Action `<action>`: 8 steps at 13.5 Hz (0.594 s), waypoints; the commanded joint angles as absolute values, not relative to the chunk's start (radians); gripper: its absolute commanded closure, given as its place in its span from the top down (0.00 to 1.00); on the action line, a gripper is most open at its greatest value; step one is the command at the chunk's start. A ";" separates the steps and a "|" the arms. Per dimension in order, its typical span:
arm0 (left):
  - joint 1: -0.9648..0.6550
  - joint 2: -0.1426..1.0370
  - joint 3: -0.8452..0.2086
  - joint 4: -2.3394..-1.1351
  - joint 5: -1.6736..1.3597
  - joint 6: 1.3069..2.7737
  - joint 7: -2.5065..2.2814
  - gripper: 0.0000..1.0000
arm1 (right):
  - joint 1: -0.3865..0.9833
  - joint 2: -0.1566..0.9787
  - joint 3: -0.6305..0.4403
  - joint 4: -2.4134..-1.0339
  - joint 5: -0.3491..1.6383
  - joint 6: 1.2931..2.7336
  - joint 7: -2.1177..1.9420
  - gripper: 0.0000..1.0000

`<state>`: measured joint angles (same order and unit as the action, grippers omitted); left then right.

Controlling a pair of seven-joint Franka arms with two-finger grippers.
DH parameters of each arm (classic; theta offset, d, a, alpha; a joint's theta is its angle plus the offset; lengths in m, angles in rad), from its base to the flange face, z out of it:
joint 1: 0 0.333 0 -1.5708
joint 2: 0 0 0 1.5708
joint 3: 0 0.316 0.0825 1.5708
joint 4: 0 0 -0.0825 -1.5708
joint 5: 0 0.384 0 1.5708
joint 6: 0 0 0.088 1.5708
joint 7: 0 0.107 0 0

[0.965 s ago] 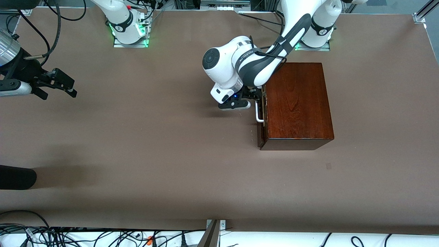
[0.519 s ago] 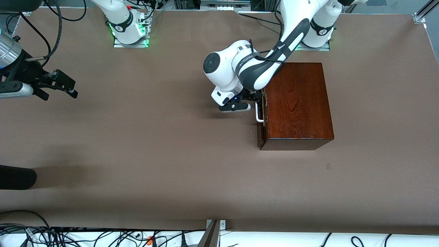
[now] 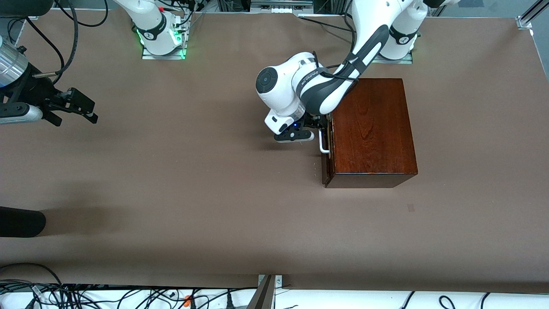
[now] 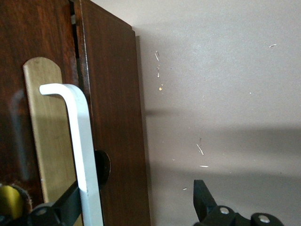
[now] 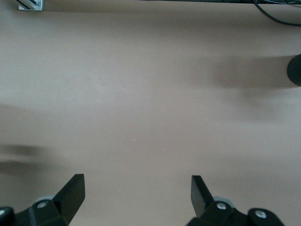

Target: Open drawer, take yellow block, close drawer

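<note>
The reddish-brown wooden box stands on the table near the left arm's base. The drawer's dark front sits shut or nearly shut against the box and carries the white loop handle. My left gripper is open at the handle. In the left wrist view the handle crosses in front of one finger, over the drawer's front. The other finger is well apart over the table. The yellow block is hidden. My right gripper waits open and empty over the right arm's end of the table.
A brass plate lies under the handle on the drawer's front. A black object lies at the table's edge toward the right arm's end. The brown table stretches out in front of the drawer. Cables lie along the table's edge nearest the front camera.
My left arm has shifted slightly, bringing its gripper a little closer onto the handle. The drawer has not moved. The right gripper has barely moved.
</note>
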<state>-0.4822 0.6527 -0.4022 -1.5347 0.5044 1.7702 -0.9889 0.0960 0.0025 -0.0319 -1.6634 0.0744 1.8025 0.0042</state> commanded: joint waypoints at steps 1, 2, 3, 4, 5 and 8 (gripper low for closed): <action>-0.485 0.690 -0.407 -1.499 0.500 1.847 -0.979 1.00 | 0.094 0.006 -0.032 -1.646 0.091 1.790 0.003 1.00; -0.486 0.689 -0.407 -1.497 0.488 1.859 -0.979 1.00 | 0.094 0.006 -0.032 -1.646 0.091 1.790 0.003 1.00; -0.486 0.690 -0.407 -1.497 0.485 1.861 -0.979 1.00 | 0.097 0.006 -0.029 -1.646 0.084 1.790 0.003 1.00; -0.488 0.690 -0.407 -1.496 0.476 1.864 -0.979 1.00 | 0.103 0.005 -0.026 -1.646 0.083 1.790 0.003 1.00; -0.492 0.692 -0.407 -1.494 0.465 1.871 -0.980 1.00 | 0.106 0.005 -0.022 -1.647 0.081 1.789 0.005 1.00; -0.499 0.695 -0.407 -1.473 0.454 1.875 -0.980 1.00 | 0.107 0.003 -0.009 -1.647 0.080 1.753 0.006 1.00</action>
<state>-0.4812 0.6519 -0.4020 -1.5337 0.4886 1.7942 -0.9928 0.1053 0.0025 -0.0159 -1.6634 0.0744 1.7889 0.0037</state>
